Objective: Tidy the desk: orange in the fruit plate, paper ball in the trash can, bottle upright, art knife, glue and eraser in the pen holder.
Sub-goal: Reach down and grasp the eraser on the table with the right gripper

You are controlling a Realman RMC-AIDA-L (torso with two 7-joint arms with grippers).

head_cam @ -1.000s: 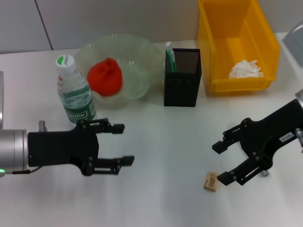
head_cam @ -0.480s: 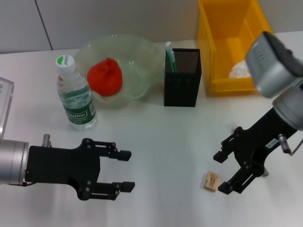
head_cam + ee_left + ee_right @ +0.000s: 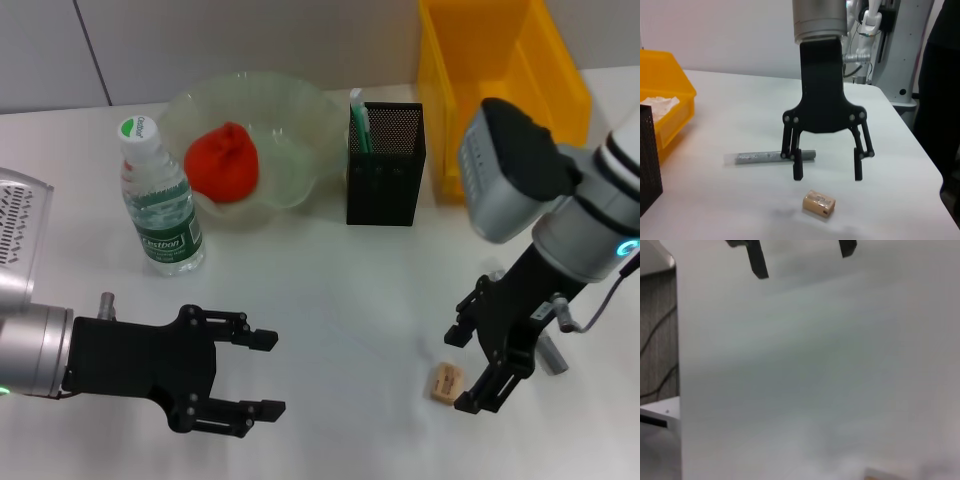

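The right gripper (image 3: 470, 368) hangs low over the desk (image 3: 350, 300) with its jaws spread wide and empty, and the eraser (image 3: 446, 383) lies flat just beside them, a little toward the robot's left of the jaw gap. The block's long axis runs roughly away from the robot. The left wrist view shows the eraser (image 3: 819, 203) nearer that camera than the fingertips, not yet between them. A grey stick, likely the glue (image 3: 775, 157), lies behind the gripper. The left gripper (image 3: 255, 372) hovers open, well apart. The right arm is plainly nearer; it probably needs a small shift left before closing. The pen holder (image 3: 386, 165) stands farther back.
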